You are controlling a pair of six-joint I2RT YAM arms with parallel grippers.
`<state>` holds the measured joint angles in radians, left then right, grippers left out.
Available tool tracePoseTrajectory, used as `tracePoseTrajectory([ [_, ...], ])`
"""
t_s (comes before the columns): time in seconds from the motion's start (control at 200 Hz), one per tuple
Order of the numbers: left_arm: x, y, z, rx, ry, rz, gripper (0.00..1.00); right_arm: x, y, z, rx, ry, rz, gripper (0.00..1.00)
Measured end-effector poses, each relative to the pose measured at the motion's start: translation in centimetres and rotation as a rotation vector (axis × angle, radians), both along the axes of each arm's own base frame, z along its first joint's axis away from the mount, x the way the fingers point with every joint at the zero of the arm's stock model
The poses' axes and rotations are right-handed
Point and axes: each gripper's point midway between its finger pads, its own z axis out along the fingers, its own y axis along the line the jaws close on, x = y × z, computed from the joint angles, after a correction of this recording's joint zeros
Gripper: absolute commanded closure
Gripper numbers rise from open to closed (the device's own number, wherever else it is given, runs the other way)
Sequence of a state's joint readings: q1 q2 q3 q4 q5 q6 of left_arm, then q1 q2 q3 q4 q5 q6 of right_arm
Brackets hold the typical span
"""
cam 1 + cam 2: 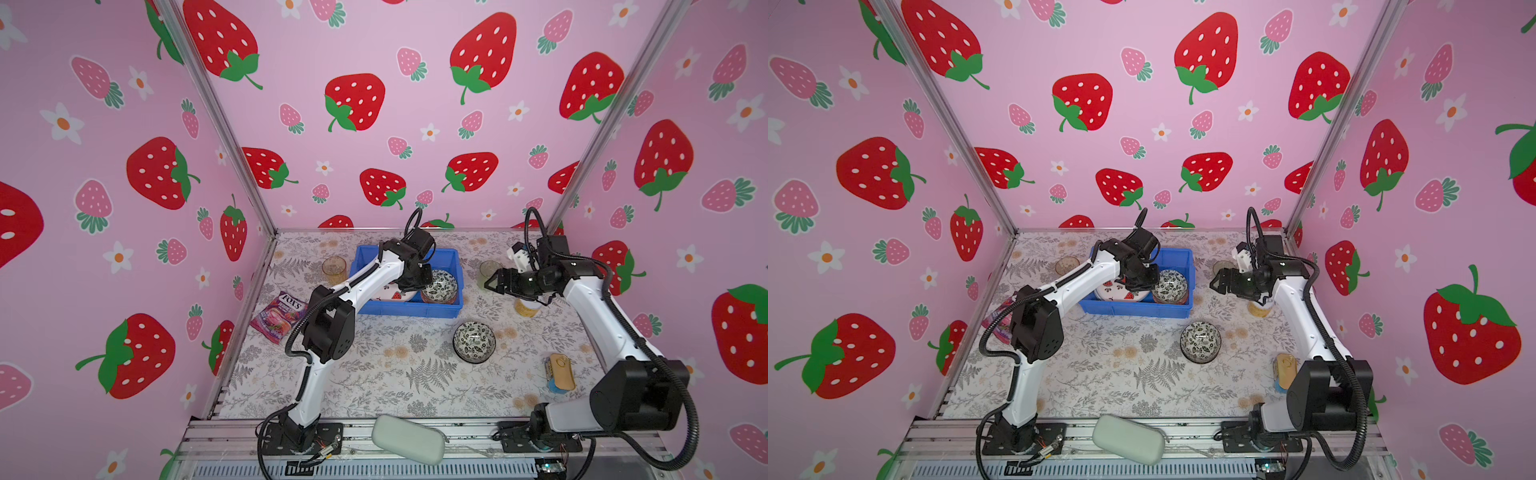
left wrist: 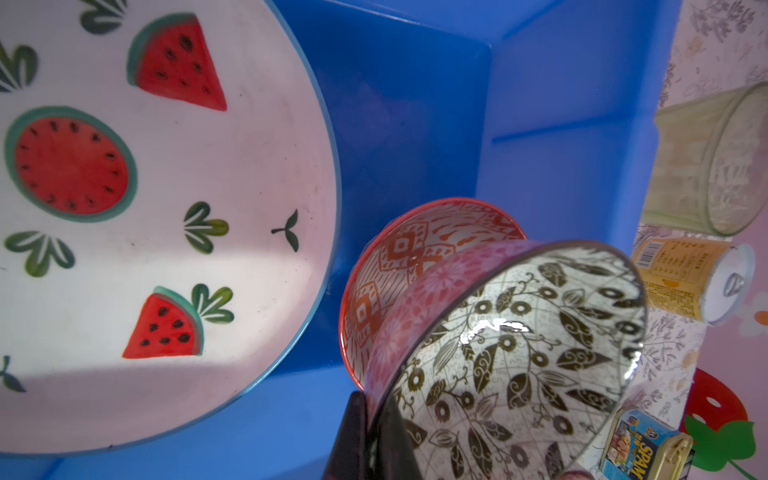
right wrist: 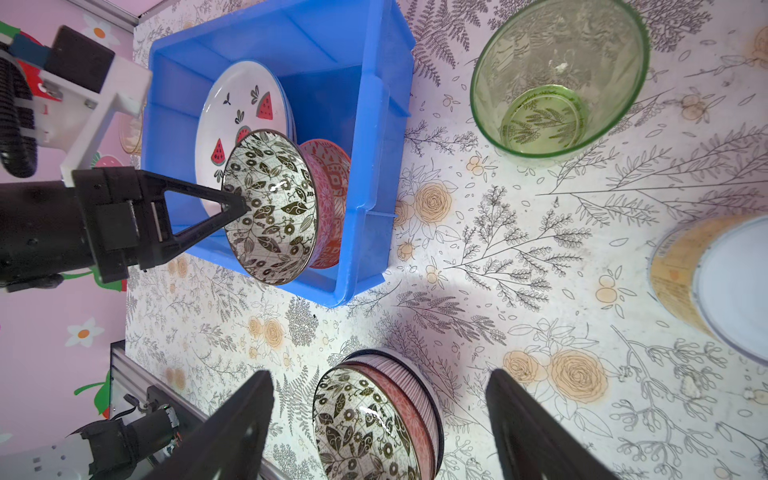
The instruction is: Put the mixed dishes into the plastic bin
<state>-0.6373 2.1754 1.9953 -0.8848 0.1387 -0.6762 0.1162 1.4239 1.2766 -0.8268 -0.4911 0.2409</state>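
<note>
The black-and-white bowl (image 3: pixel 270 216) is glazed and glossy — a bright glint sits inside it. The watermelon plate (image 2: pixel 187 187) has a softer sheen. The blue bin (image 3: pixel 374 124) is smooth plastic, the green tumbler (image 3: pixel 557 79) clear glass — and the fingers (image 3: pixel 232 432) of my right gripper (image 3: pixel 380 374) matt black.

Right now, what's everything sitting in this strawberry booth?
blue bin: one, blue, table's back middle
watermelon plate: one, white, inside bin
orange bowl: one, orange, inside bin
held bowl: one, black-white, tilted against orange bowl
loose bowls: one stack, black-white on top, table before bin
amber tumbler: one, amber, left of bin
green tumbler: one, green, right of bin
can: one, yellow, table's right side
tin: one, blue-yellow, right front
candy bag: one, purple, left edge
pouch: one, grey-green, front rail
left gripper: one, black, shut on held bowl
right gripper: one, black, open, near green tumbler
</note>
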Motion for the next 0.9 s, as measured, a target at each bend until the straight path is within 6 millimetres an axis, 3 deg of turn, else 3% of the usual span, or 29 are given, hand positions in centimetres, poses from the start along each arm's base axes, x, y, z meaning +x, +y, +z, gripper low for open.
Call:
tracePoseTrajectory([
  [0.275,0.4,0.0,-1.2,0.007,0.016,0.004,1.0,0.1,-0.1,-0.1,-0.002,0.002,-0.001,0.17],
  [0.9,0.4,-0.5,-1.5,-0.02,0.033,-0.004,0.95,0.3,-0.3,-0.3,-0.002,0.004,-0.007,0.17],
])
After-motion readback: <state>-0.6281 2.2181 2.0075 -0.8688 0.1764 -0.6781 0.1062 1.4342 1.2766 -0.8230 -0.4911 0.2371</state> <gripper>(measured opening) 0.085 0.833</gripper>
